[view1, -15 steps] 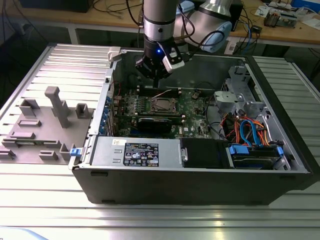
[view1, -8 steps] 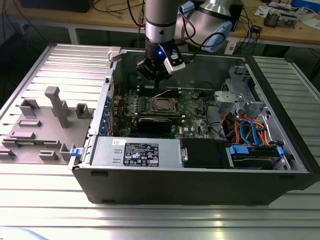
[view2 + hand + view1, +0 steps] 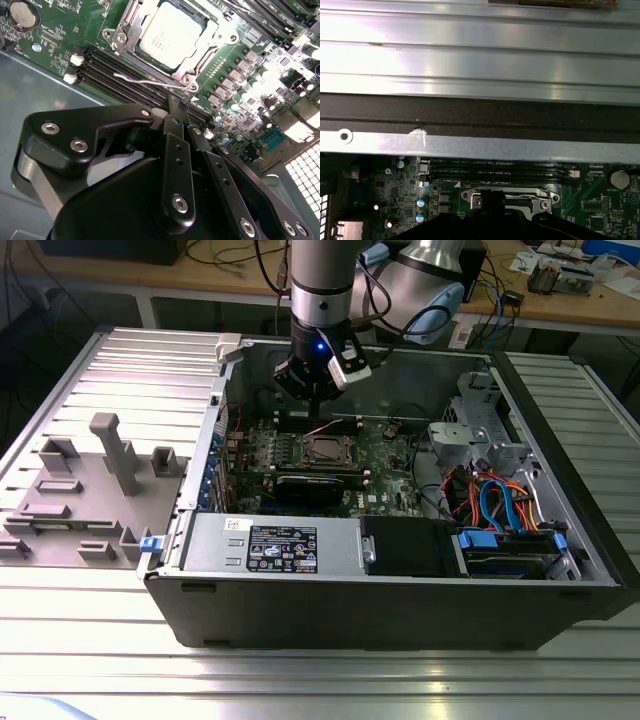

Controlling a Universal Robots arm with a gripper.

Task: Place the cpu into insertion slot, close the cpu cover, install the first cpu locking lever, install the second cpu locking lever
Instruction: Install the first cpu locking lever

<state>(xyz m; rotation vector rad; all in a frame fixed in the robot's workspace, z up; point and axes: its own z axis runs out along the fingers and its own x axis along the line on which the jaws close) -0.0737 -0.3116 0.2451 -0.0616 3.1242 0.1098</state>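
The jaws were together, at six o'clock from the chip in the second wrist view; they might bump the loose wire lever.

Open PC case w/ grey fixture blocks beside it.

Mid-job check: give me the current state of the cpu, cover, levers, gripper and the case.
cpu: seated in the insertion slot, metal top showing.
cpu cover: closed, framing the cpu.
locking lever: one wire lever sticking out over the memory slots, unlatched.
gripper: shut, empty, above the board.
computer case: side open.
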